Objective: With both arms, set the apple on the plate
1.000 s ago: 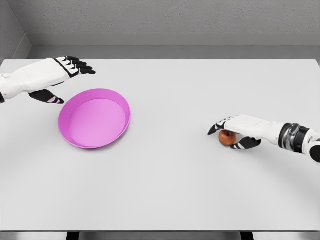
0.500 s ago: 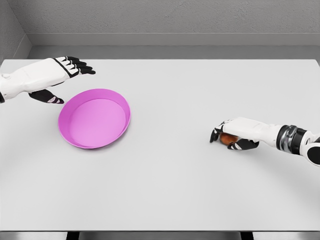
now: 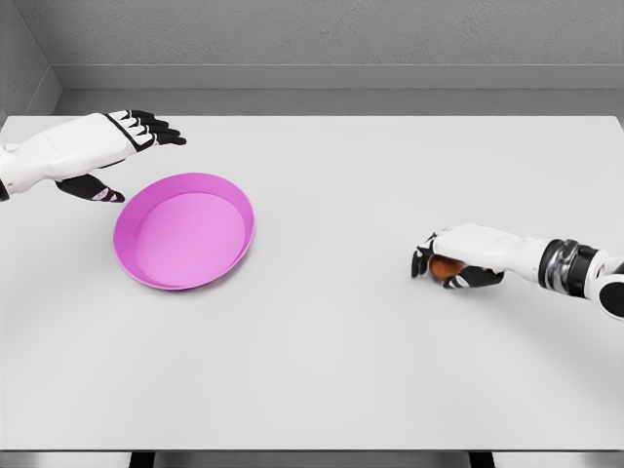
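Observation:
A red apple (image 3: 446, 266) lies on the white table at the right, mostly covered by my right hand (image 3: 441, 261), whose fingers curl over and around it. Only a small patch of red shows under the palm. The pink plate (image 3: 184, 230) sits on the left half of the table, far from the apple. My left hand (image 3: 125, 156) hovers just beyond the plate's upper-left rim, fingers spread and holding nothing.
The white table (image 3: 331, 331) stretches wide between plate and apple. A grey wall runs behind its far edge, and the front edge lies near the bottom of the view.
The right hand's fingers have curled down around the apple, hiding most of it, and the hand has lifted very slightly. The left arm and plate have not moved.

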You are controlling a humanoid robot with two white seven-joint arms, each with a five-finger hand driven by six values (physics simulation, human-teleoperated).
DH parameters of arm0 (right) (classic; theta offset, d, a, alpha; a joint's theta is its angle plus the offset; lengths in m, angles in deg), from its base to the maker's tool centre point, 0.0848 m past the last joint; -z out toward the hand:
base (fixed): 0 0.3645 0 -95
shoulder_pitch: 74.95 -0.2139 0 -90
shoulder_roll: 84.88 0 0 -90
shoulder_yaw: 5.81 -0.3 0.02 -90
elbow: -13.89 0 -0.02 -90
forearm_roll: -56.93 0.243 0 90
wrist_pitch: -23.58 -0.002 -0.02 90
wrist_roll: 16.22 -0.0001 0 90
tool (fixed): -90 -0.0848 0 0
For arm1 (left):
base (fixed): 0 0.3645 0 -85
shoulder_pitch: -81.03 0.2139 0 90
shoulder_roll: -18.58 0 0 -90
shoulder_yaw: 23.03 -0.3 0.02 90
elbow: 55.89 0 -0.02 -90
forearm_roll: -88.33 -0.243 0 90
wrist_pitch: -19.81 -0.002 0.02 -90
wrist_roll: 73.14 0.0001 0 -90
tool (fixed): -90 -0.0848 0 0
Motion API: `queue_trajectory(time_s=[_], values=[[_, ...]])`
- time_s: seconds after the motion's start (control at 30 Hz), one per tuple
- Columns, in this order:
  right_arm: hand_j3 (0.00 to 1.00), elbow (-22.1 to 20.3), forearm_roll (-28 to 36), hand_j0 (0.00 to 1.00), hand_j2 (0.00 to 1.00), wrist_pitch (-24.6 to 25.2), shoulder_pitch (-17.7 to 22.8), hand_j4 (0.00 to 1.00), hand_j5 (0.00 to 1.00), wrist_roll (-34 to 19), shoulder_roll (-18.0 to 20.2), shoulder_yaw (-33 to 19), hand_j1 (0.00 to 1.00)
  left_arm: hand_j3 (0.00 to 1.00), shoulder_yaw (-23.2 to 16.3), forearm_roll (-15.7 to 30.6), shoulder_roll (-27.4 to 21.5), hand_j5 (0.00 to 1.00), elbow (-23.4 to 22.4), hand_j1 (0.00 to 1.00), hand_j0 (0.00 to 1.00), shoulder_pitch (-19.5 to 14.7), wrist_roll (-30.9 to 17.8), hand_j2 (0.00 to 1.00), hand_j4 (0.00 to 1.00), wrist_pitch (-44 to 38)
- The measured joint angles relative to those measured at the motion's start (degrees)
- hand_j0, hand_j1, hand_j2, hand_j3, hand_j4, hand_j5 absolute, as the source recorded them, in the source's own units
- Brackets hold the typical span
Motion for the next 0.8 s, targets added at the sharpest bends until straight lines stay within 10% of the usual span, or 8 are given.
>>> queue_trajectory(time_s=[0.73,0.77,0.8], values=[[0.43,-2.36,0.02,0.43,0.43,-0.25,-8.60,0.43,0.43,-0.11,-4.40,3.75,0.43,1.00,0.00,0.02,-0.17,1.00,0.00,1.00,1.00,0.01,-0.03,1.00,1.00,0.00],[0.60,-2.36,0.02,0.60,0.60,-0.22,-9.49,0.60,0.60,-0.63,-5.43,4.75,0.60,1.00,-0.01,0.00,-0.17,1.00,0.00,1.00,1.00,0.00,-0.03,1.00,1.00,0.00],[1.00,-2.37,0.05,1.00,1.00,-0.09,-9.58,1.00,1.00,-1.07,-6.10,5.39,1.00,1.00,-0.01,0.00,-0.17,1.00,0.00,1.00,1.00,0.00,-0.02,1.00,1.00,0.00]])
